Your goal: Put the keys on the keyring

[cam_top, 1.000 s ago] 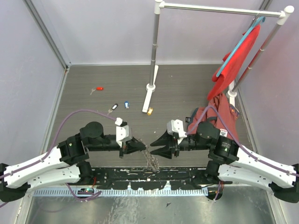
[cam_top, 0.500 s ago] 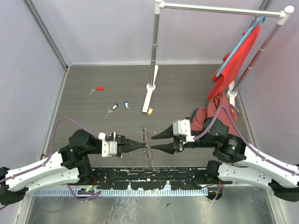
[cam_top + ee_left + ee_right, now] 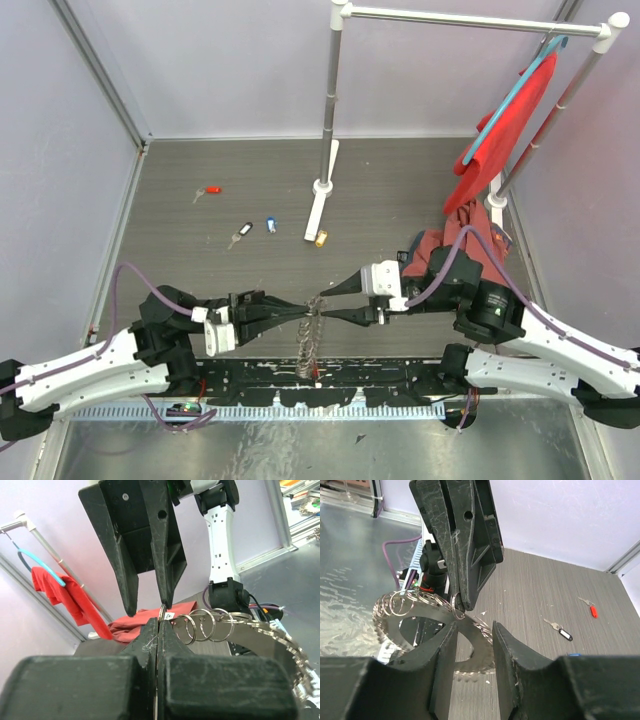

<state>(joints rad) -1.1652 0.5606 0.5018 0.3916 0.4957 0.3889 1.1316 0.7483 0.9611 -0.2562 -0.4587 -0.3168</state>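
Observation:
The keyring (image 3: 310, 335), a grey ring fringed with small silvery split rings, hangs above the near table edge. My left gripper (image 3: 305, 309) is shut on one small split ring (image 3: 162, 613) at the keyring's rim. The rest of the keyring (image 3: 260, 640) trails off to the right in the left wrist view. My right gripper (image 3: 325, 305) faces the left one, its jaws open, with the keyring's edge (image 3: 427, 617) lying in the gap between its fingers (image 3: 442, 652). The keys lie on the table: red (image 3: 212, 190), black (image 3: 243, 230), blue (image 3: 271, 225) and yellow (image 3: 321, 238).
A white clothes rack stands on a base (image 3: 323, 186) mid-table, with a red cloth (image 3: 505, 125) on a blue hanger at the right. More red cloth (image 3: 450, 250) is heaped beside the right arm. A black rail (image 3: 320, 380) runs along the near edge.
My left gripper has swung and risen, carrying the keyring. The right gripper has turned level to meet it tip to tip, so the ring now hangs between both.

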